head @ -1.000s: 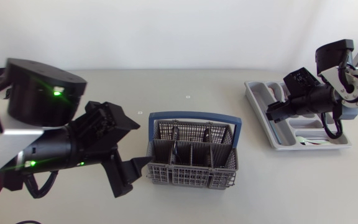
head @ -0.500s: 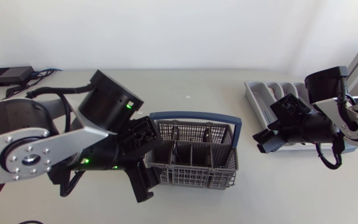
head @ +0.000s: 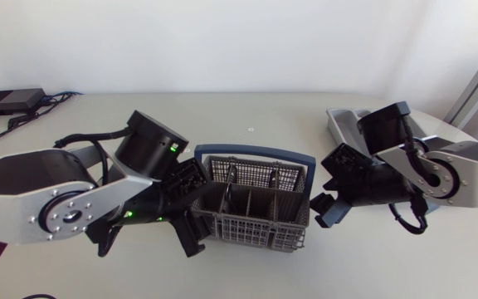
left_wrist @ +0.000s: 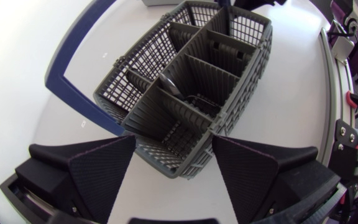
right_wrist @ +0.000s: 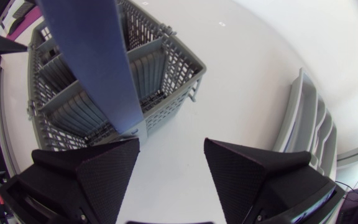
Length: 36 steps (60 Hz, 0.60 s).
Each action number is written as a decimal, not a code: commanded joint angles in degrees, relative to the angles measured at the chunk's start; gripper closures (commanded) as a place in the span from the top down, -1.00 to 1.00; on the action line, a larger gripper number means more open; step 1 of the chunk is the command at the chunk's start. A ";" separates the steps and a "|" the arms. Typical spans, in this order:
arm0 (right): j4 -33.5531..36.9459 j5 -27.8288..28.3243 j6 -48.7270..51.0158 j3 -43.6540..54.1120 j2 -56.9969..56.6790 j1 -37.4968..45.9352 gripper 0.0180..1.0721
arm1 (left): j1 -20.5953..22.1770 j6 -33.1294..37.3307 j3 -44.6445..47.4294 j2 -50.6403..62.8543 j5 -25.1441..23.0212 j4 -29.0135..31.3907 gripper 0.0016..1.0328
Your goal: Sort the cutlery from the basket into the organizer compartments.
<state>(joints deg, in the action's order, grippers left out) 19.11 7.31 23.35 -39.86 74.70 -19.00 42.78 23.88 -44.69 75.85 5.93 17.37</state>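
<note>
Set mid-way on the pale counter [head: 139,108]: a grey plastic mesh cutlery basket [head: 254,208] with a blue hoop handle [right_wrist: 86,56].

Posted at its 2 ends, likely so that 1 can steady it while the other picks:
- Left black wedge-fingered claw [left_wrist: 173,149] at the basket's left end, spread wide. 1 basket corner sits between the fingers but is not pinched from both sides, so nothing is gripped.
- Right black wedge-fingered claw [right_wrist: 171,146] just off the basket's right end, likewise spread and gripping nothing, with bare counter between the fingers.

Behind and to the right of the basket, well apart from it: the grey plastic organizer tray [right_wrist: 309,118].

Seen from overhead: both arms flanking the basket at once, but the organizer mostly masked by the right arm.

Seen from the left wrist: straight down into the basket's cells, with what looks like 1 dull metal utensil [left_wrist: 188,98] in a middle cell, kind unclear.

Seen from the right wrist: the organizer's long slots edge-on, contents hidden, and the handle arching across the basket.
</note>
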 commanded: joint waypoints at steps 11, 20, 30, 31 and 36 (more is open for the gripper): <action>0.05 -0.90 -2.96 -8.48 8.62 -2.00 0.44 | -7.19 6.00 -0.05 5.44 0.22 -7.08 0.65; 0.22 -2.30 -3.67 -14.20 13.37 -2.35 0.44 | -7.80 6.62 -1.46 6.32 0.04 -7.08 0.68; 0.31 -3.36 -3.75 -14.90 14.78 -2.44 0.44 | -8.33 6.62 -1.46 2.72 -0.05 -6.47 0.76; 0.31 -3.62 -3.84 -14.64 14.51 -2.44 0.44 | -8.33 6.62 -1.54 2.10 -0.05 -6.20 0.76; 0.05 -4.76 -3.84 -12.53 12.05 -2.35 0.44 | -8.33 6.27 -2.25 -0.97 -0.05 -5.15 0.76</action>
<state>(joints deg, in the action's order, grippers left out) 19.22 3.44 20.91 -54.19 88.44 -20.95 34.92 29.65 -45.15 78.76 6.09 11.46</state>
